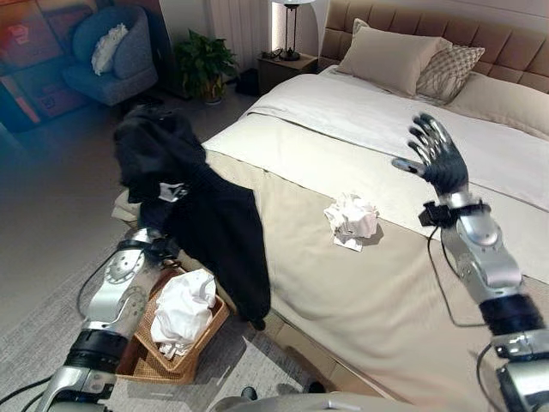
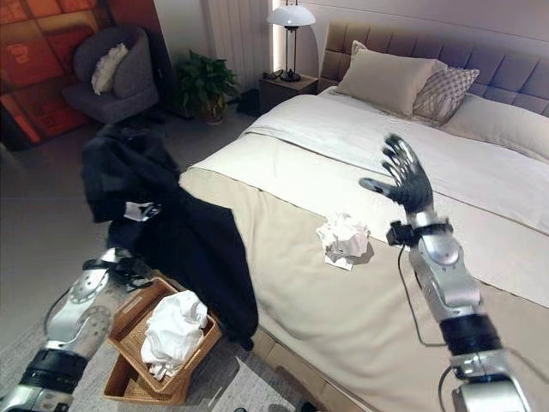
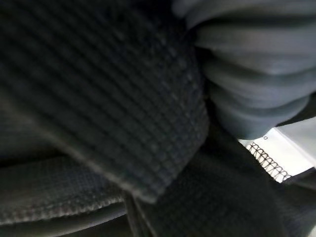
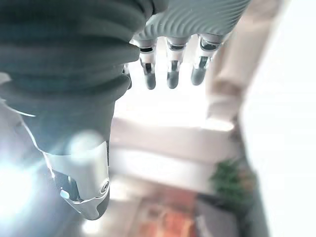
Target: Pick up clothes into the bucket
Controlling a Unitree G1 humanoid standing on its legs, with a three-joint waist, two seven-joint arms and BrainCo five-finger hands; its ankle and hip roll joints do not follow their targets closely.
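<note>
Partly done: white garment in wicker basket lower left, black garment draped over left hand, fingers unseen, crumpled white cloth left on bed, right hand raised, fingers spread.

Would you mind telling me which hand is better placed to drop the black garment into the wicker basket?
The left. The black garment is draped over the left arm, hiding the left hand, and hangs just above the wicker basket. The right hand is raised open over the bed, away from the basket.
</note>
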